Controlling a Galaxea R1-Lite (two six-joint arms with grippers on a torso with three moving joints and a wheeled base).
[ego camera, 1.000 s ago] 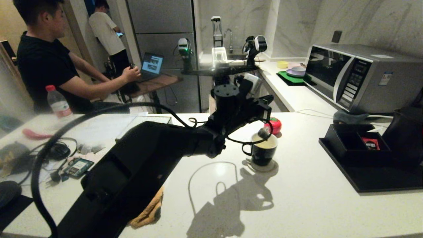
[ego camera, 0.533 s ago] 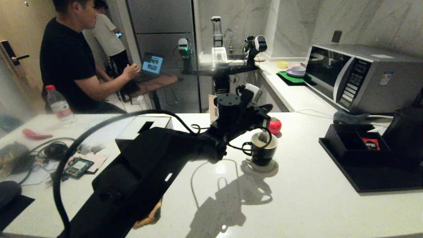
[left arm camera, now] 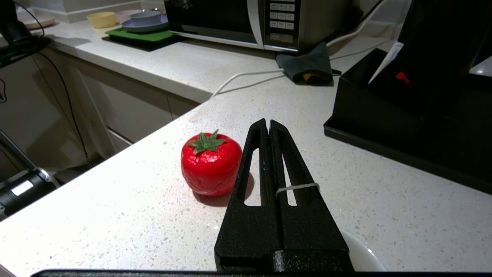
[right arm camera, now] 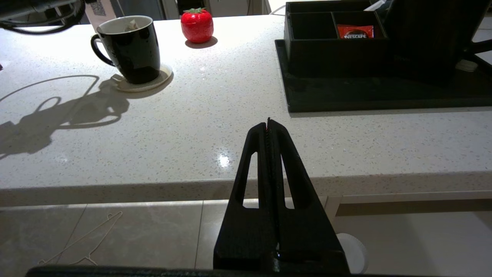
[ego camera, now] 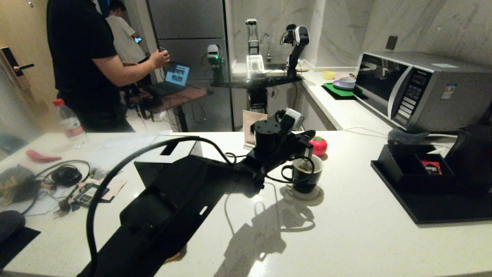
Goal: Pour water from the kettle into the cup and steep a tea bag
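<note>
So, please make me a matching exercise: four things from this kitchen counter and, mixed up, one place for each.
Things:
1. tea bag
2. mug
3. red sachet
4. tomato

Places:
A. on a coaster
B. in the black box
C. inside the mug
D. on the bare counter behind the mug

Pairs: 1-C, 2-A, 3-B, 4-D

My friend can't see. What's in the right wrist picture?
The right gripper, shut, hangs off the white counter's edge. On the counter, a black cup holds a tea bag, beside a red tomato-shaped thing and a black tray.
</note>
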